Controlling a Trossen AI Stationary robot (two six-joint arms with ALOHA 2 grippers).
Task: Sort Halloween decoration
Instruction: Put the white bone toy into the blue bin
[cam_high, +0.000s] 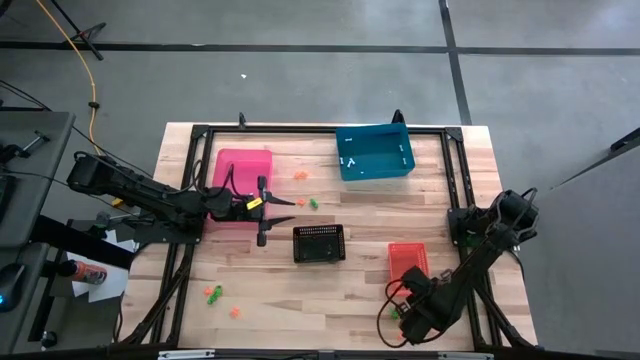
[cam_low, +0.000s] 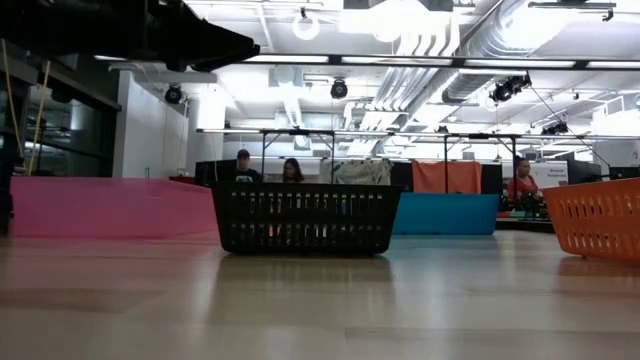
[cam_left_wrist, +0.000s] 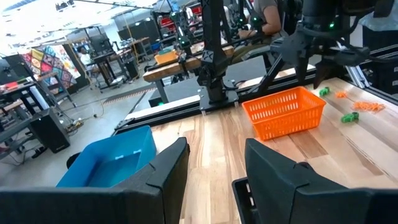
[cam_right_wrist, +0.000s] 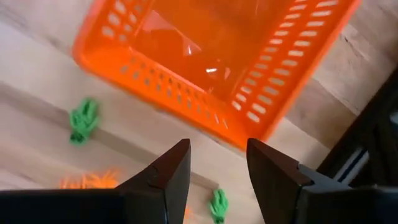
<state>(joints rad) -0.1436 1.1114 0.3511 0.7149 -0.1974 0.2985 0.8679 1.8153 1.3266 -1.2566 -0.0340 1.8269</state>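
Our right claw (cam_right_wrist: 216, 171) hovers with its fingers parted and empty, above the desk (cam_high: 350, 300) beside the orange bin (cam_right_wrist: 217, 56). Green trinkets (cam_right_wrist: 84, 121) lie just below. We should centre over one trinket and descend straight. Our left claw (cam_high: 290, 212), also parted and empty, waits by the pink bin (cam_high: 240, 165).

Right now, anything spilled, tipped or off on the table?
No bin is tipped. The trinkets are loose on the wood in patches: by the pink bin, near the left front edge, and green ones beside the orange basket.
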